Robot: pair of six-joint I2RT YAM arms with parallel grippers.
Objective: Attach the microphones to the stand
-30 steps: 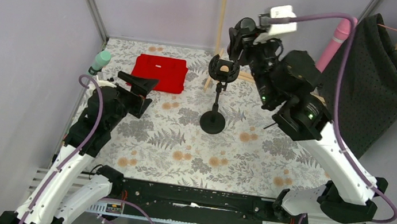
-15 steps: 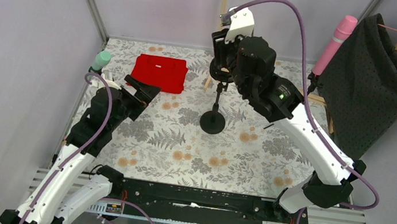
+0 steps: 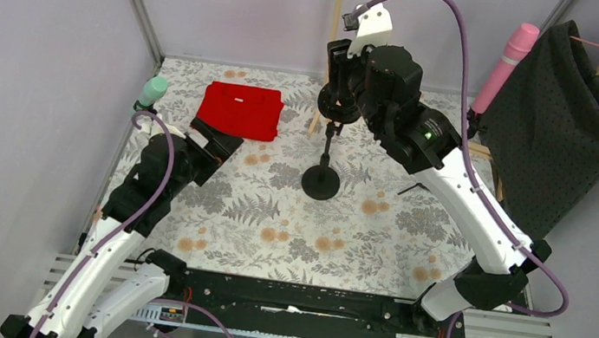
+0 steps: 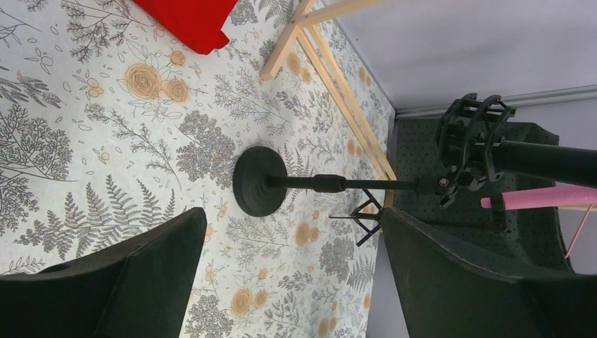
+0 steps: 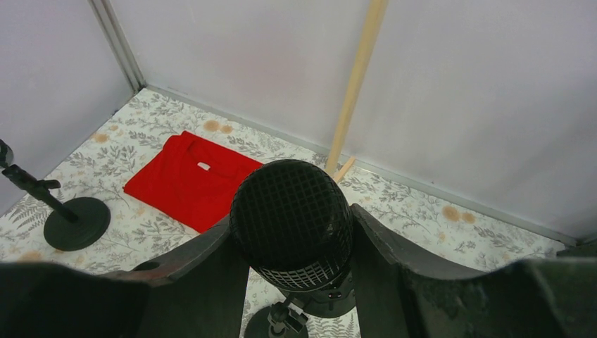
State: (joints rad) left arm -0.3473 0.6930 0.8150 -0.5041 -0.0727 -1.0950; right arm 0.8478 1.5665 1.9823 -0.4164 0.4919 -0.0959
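Note:
My right gripper (image 3: 340, 63) is shut on the black microphone, holding it upright over the shock mount (image 3: 335, 108) of the black desk stand (image 3: 321, 181). In the right wrist view the microphone's mesh head (image 5: 291, 222) sits between my fingers, with the mount (image 5: 331, 299) right under it. In the left wrist view the black microphone's body (image 4: 549, 162) reaches into the mount (image 4: 470, 144). The pink microphone (image 3: 507, 61) stands upright at the back right. The mint green microphone (image 3: 149, 92) stands at the left wall. My left gripper (image 3: 217, 136) is open and empty, left of the stand.
A red cloth (image 3: 241, 111) lies at the back left of the floral mat. A wooden frame (image 3: 334, 16) leans at the back. A black cloth (image 3: 568, 126) hangs at the right. A small black tripod (image 3: 407, 188) stands right of the stand. Another round-base stand (image 5: 76, 224) shows at the left.
My right arm lowered the black microphone over the stand's mount and is still moving. The pink microphone stayed in view. My left gripper barely shifted.

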